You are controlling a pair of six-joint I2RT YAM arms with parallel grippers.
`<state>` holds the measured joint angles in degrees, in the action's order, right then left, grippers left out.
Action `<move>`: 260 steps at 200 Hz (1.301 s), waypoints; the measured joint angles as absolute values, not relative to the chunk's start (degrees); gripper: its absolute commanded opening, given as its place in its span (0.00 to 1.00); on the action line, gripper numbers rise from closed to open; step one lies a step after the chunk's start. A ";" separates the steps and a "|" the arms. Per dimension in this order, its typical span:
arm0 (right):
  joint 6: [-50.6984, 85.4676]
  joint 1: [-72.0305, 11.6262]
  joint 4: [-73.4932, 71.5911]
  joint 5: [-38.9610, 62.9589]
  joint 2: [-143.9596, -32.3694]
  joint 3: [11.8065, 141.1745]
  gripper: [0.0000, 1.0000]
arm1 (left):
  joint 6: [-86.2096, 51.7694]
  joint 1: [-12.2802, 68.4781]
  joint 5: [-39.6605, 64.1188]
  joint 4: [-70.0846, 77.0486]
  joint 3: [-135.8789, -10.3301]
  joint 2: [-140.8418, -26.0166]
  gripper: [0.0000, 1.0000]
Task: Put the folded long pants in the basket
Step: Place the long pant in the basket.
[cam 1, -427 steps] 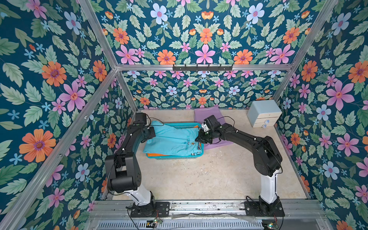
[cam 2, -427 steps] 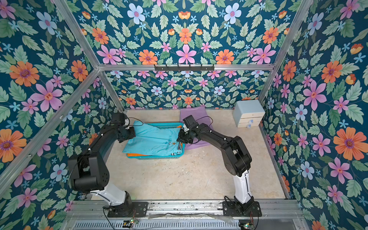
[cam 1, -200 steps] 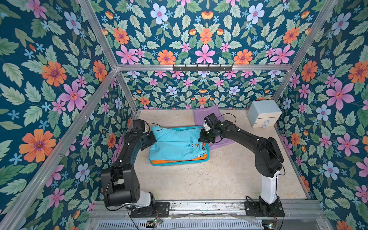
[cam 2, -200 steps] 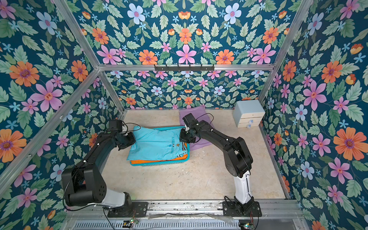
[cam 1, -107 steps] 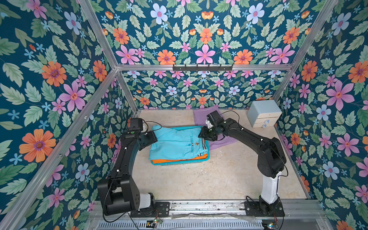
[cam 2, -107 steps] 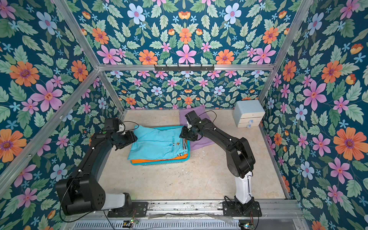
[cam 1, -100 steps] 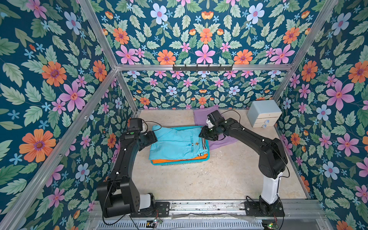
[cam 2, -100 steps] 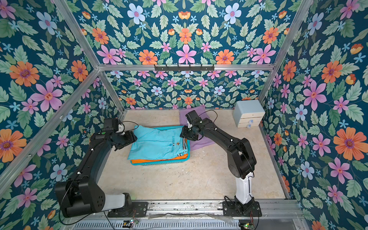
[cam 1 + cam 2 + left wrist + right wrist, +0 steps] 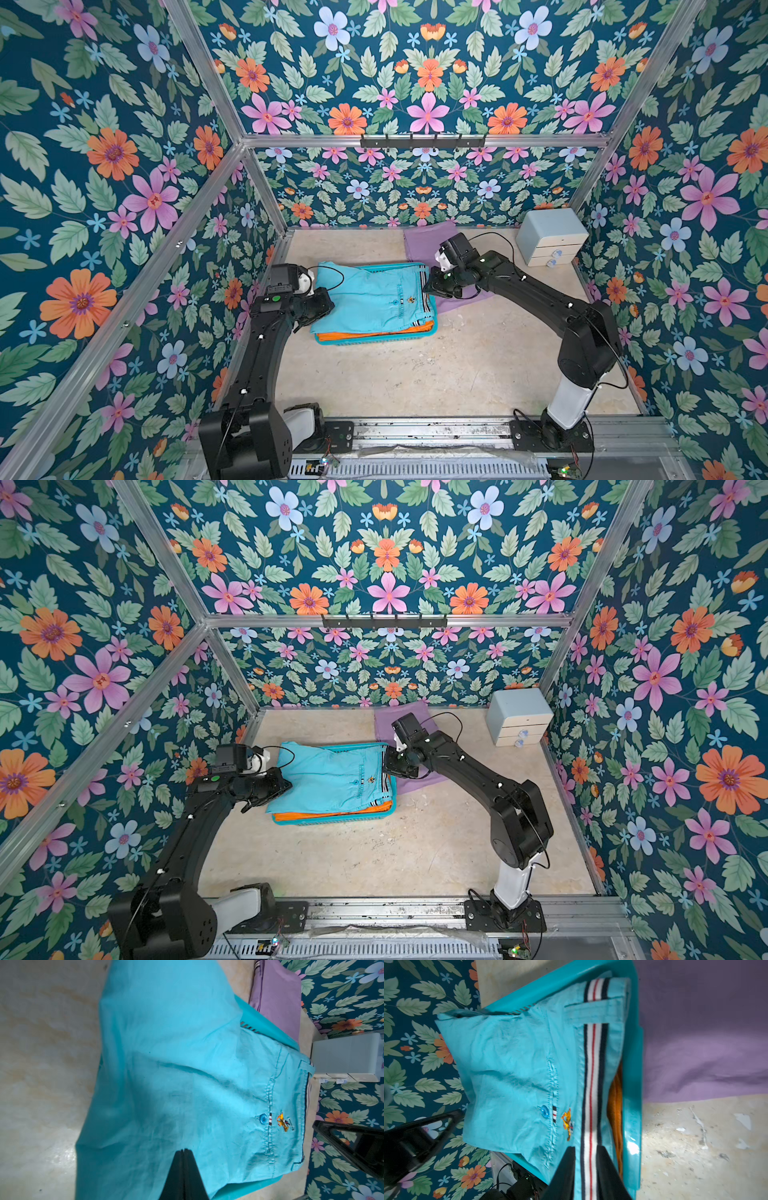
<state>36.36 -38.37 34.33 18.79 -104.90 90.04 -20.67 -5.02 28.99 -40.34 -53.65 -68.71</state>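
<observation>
The teal basket (image 9: 374,339) (image 9: 332,820) stands mid-floor. The turquoise folded long pants (image 9: 374,297) (image 9: 332,777) (image 9: 187,1064) (image 9: 508,1064) lie on top in it, over the orange pair (image 9: 374,330) (image 9: 613,1105). The lilac pair (image 9: 424,245) (image 9: 390,721) (image 9: 706,1032) lies flat on the floor behind the basket's right end. My left gripper (image 9: 326,305) (image 9: 184,1150) is shut and empty over the turquoise cloth's left edge. My right gripper (image 9: 428,286) (image 9: 585,1148) hovers at the right end, fingers a narrow gap apart above the striped waistband.
A pale grey-blue drawer box (image 9: 548,235) (image 9: 517,715) stands in the back right corner. Flowered walls close in the floor on three sides, near the basket's left end. Bare floor (image 9: 415,374) stretches in front of the basket.
The turquoise pants came down onto the orange pair in the basket. Both grippers opened and let go of them. The left has shut again and the right has narrowed.
</observation>
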 measured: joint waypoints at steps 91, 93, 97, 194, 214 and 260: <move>45.67 -35.20 28.88 17.96 -124.81 104.86 0.00 | -22.11 -3.92 21.89 -39.75 -48.14 -66.46 0.00; 45.76 -35.14 28.91 17.96 -124.95 105.03 0.00 | -22.11 -3.92 21.87 -39.77 -48.12 -66.50 0.00; 46.00 -35.07 28.91 17.96 -125.16 105.38 0.00 | -22.11 -3.92 21.87 -39.72 -48.03 -66.57 0.00; 44.66 -40.21 27.29 19.51 -107.81 95.44 0.06 | -22.52 -3.38 24.84 -41.63 -66.98 -74.06 0.00; 44.93 -41.89 26.76 19.59 -104.49 87.53 0.04 | -23.44 -3.33 26.28 -40.29 -73.56 -82.00 0.00; 45.15 -42.96 24.21 18.94 -100.77 76.42 0.01 | -23.83 -3.36 27.07 -36.14 -79.31 -95.48 0.00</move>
